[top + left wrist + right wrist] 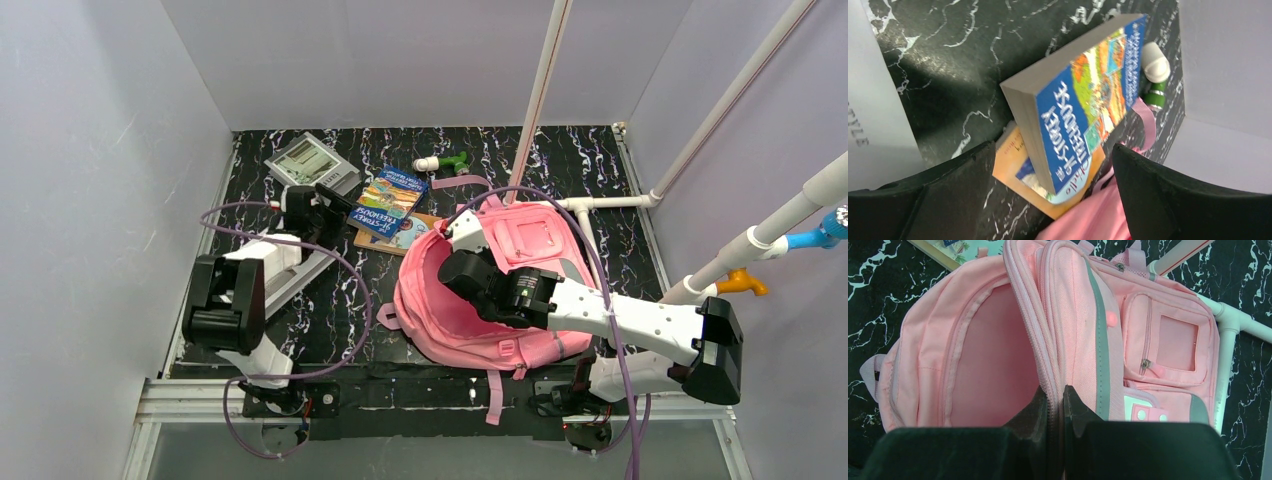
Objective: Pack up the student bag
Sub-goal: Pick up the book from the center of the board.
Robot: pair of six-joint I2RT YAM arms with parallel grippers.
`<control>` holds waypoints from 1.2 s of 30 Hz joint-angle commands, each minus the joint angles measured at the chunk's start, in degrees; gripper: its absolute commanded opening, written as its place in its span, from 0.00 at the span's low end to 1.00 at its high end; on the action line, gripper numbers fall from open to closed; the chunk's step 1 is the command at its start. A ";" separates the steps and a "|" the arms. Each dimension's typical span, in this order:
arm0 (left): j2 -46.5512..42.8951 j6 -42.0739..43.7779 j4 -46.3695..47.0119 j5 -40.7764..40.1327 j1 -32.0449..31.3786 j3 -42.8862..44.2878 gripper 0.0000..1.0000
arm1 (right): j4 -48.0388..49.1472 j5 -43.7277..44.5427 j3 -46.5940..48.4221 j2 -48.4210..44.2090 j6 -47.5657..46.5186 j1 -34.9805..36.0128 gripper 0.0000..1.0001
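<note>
The student bag (pixel 540 240), a large pink backpack with a grey stripe, lies at the table's middle right with its main compartment (pixel 983 355) gaping open. My right gripper (pixel 1055 390) is shut on the bag's zipper rim (pixel 1048 355) and holds the opening up; in the top view this gripper (pixel 465 265) sits over the bag's mouth. My left gripper (pixel 1054 150) is open, its fingers either side of the near end of a blue book (pixel 1088 100) without touching it. The blue book (pixel 390 200) lies across a thin orange book (pixel 1013 160) beside the bag (pixel 1083 220).
A grey flat item lies at the back left. A green and white tap (pixel 445 162) lies behind the books. A white flat item (pixel 878 110) is at the left arm's side. White pipes (pixel 600 203) run along the right, close to the bag.
</note>
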 commanded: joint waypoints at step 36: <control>19.29 -6.67 28.48 -11.10 -4.42 -2.60 0.42 | 6.33 1.96 3.65 -2.64 -3.15 -0.17 0.01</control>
